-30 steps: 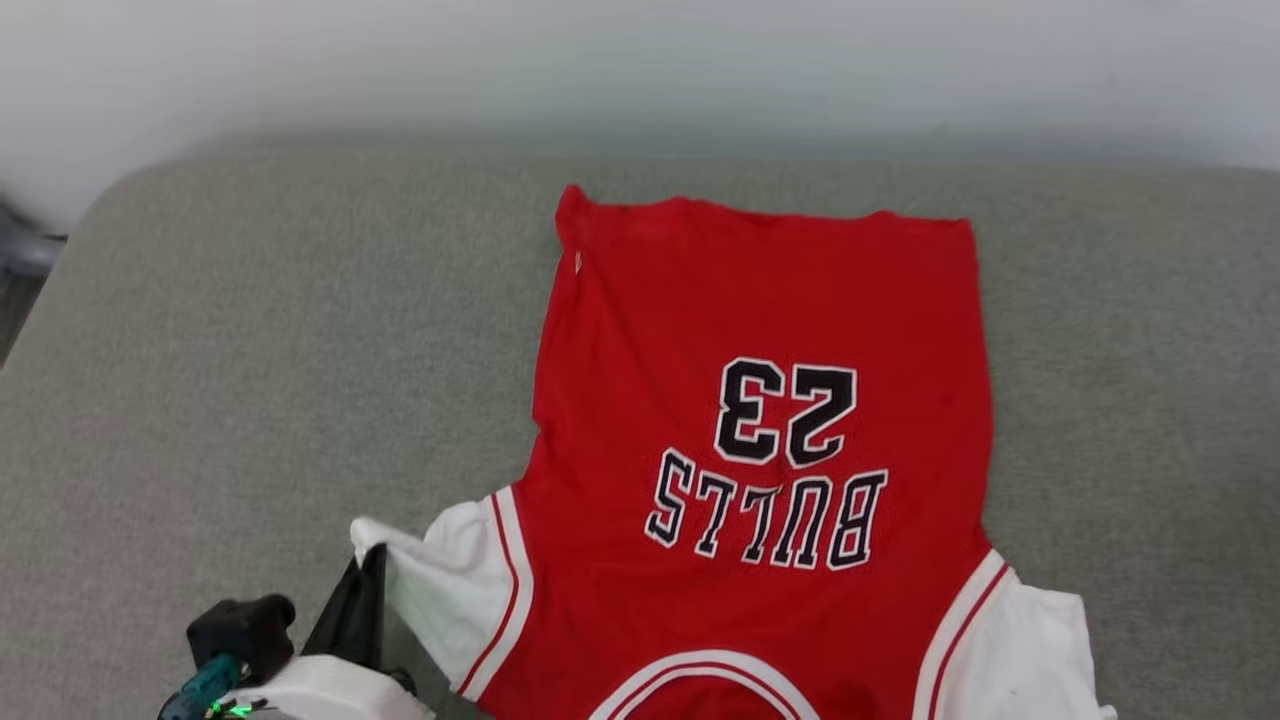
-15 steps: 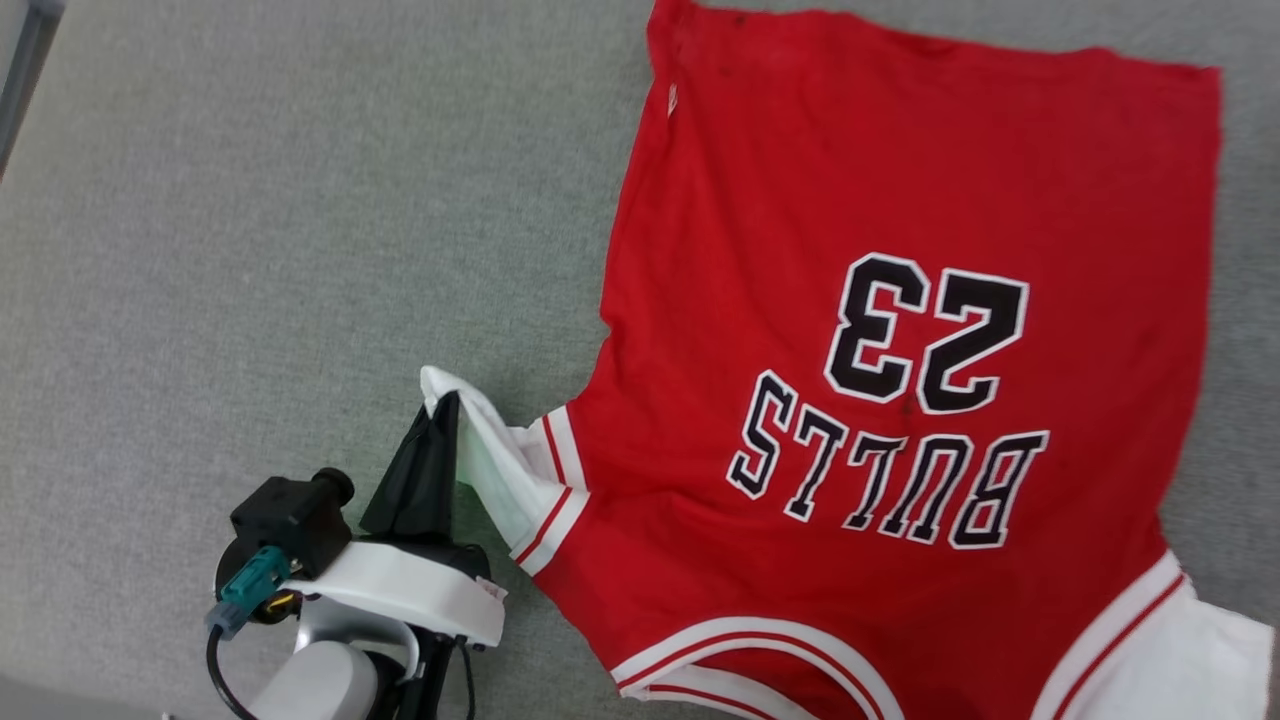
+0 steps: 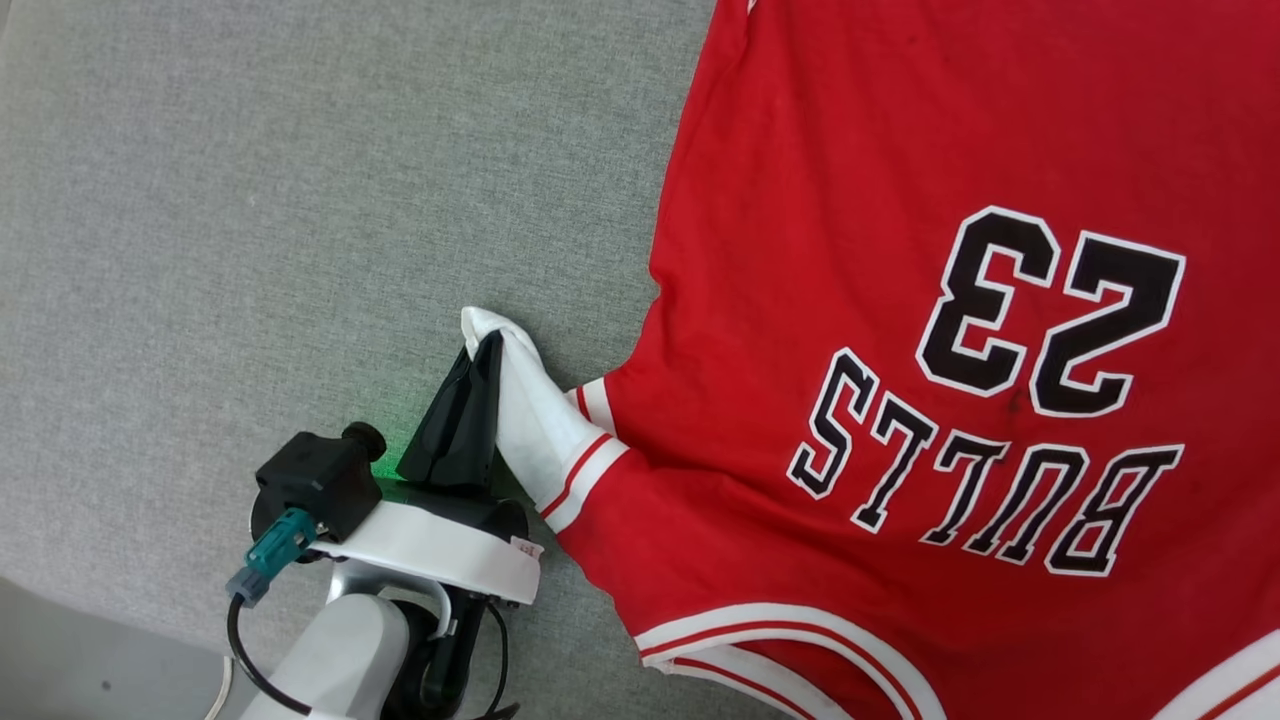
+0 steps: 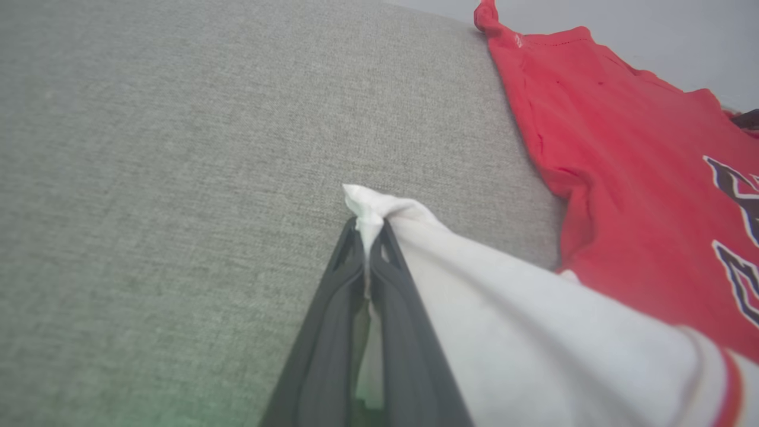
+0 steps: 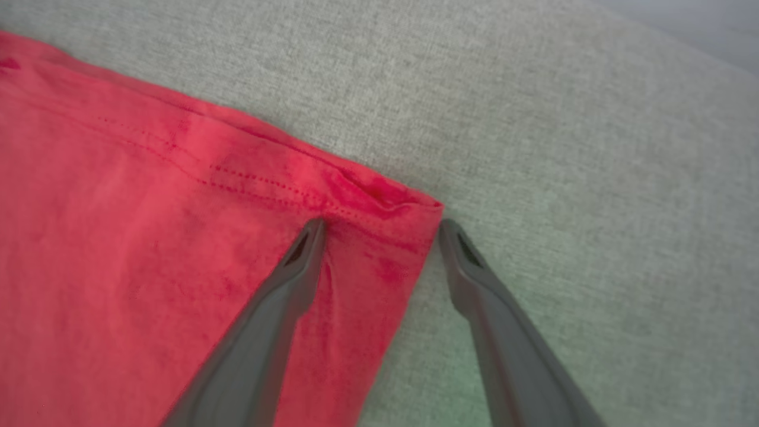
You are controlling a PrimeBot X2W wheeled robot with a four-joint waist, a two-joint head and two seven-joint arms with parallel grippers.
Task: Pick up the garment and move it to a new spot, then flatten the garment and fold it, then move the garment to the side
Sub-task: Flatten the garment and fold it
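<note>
**Condition.** The garment lies print side up on the grey fabric surface, body mostly spread, and the print reads upside down from the head view. The white sleeve on the robot's left is bunched into a narrow ridge. The left hand is clenched on the tip of that sleeve, with a small tuft of cloth showing past its fingertips in the left wrist view. The right hand is released, fingers wide apart at the hem corner: one finger over red cloth, the other over bare surface. Whether either finger touches cannot be told.

**Step in hand (judged).** Flattening: draw the sleeve out and secure the far hem corner.

**Procedure.**
1. Pull the sleeve outward, away from the body of the garment, low over the surface. Lifting would likely drag the red panel and wrinkle it.
2. Stop once the striped trim lies straight. The grip holds little cloth and may slip under a harder pull.
3. Lower the right hand so both layers of the corner sit between its fingers before closing.
4. Apply tension with both hands in opposing directions, evenly, to avoid skewing the body.
</note>
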